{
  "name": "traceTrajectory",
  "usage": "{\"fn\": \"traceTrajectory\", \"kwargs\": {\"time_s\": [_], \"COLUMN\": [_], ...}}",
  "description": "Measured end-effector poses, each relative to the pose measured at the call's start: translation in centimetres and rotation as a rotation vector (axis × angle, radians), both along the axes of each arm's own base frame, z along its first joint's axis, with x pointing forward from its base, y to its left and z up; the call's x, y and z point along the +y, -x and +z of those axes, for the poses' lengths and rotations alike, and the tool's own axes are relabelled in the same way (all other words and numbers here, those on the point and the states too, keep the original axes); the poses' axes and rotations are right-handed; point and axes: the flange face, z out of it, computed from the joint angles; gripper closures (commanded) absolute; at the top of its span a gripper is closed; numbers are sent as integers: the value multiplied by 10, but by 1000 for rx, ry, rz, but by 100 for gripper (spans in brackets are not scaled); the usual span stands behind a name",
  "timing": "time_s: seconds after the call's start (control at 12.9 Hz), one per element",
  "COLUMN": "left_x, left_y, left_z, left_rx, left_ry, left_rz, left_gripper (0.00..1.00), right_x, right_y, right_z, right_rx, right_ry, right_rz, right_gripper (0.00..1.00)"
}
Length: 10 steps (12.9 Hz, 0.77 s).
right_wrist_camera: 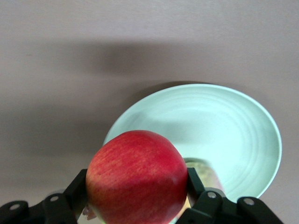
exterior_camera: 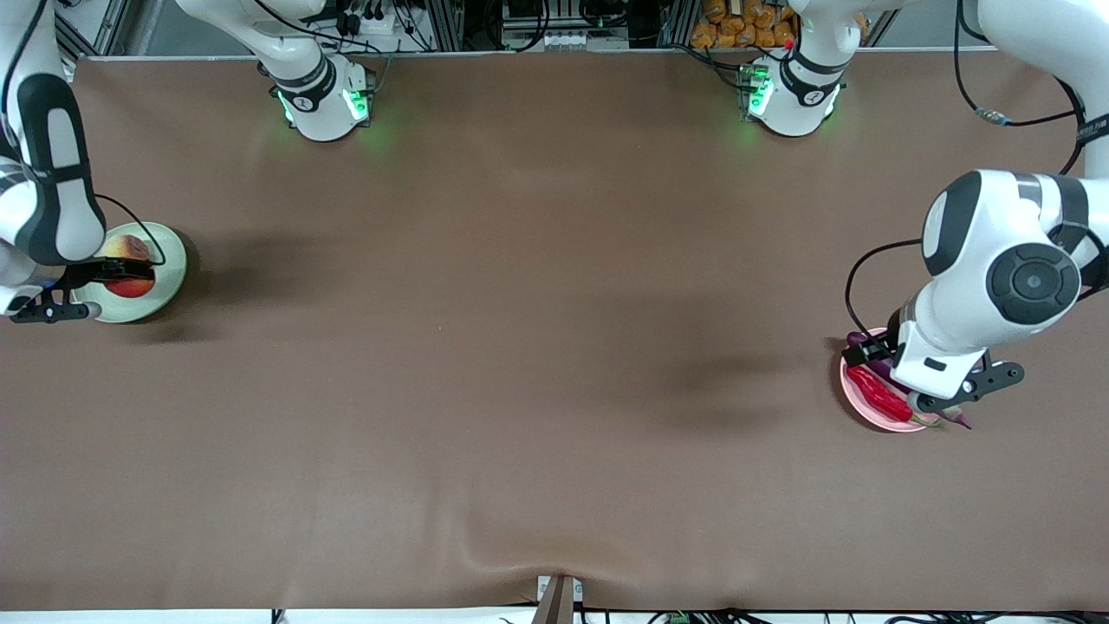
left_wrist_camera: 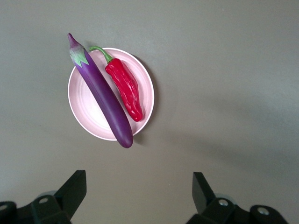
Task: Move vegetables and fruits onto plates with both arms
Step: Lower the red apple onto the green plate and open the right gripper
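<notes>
My right gripper (exterior_camera: 130, 274) is shut on the red-orange fruit (exterior_camera: 132, 286) and holds it over the pale green plate (exterior_camera: 171, 260), next to the peach (exterior_camera: 127, 249). In the right wrist view its fingers press both sides of the red fruit (right_wrist_camera: 138, 179), over the green plate (right_wrist_camera: 224, 126); the peach (right_wrist_camera: 206, 173) is mostly hidden. The purple eggplant (left_wrist_camera: 105, 95) and the red chili (left_wrist_camera: 125, 88) lie side by side on the pink plate (left_wrist_camera: 88, 114). My left gripper (left_wrist_camera: 140, 179) is open and empty above the bare cloth beside that plate. In the front view the left arm's hand covers much of the pink plate (exterior_camera: 852, 394), and the chili (exterior_camera: 879, 394) shows.
The table is covered with brown cloth (exterior_camera: 537, 347). The right arm's base (exterior_camera: 325, 100) and the left arm's base (exterior_camera: 793, 95) stand along the table's edge farthest from the front camera. The two plates sit at the table's two ends.
</notes>
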Motion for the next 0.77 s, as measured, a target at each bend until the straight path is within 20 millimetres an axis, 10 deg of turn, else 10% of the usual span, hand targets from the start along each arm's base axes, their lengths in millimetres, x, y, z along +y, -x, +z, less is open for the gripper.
{"fn": "traceTrajectory", "kwargs": {"time_s": [0.08, 0.15, 0.46, 0.77], "left_x": [0, 1, 5, 5], "left_y": [2, 3, 5, 6], "left_z": [2, 3, 7, 10], "left_rx": [7, 14, 22, 22], "left_ry": [-3, -5, -7, -7], "left_rz": [-1, -1, 1, 1], "left_gripper": [0, 0, 0, 0], "right_x": [-2, -4, -2, 18], "right_y": [-2, -3, -14, -57], "right_z": [-10, -19, -23, 52], "right_rx": [-5, -5, -2, 114], "right_ry": [18, 32, 24, -91], "right_rz": [5, 10, 12, 44], "right_gripper": [73, 1, 0, 0]}}
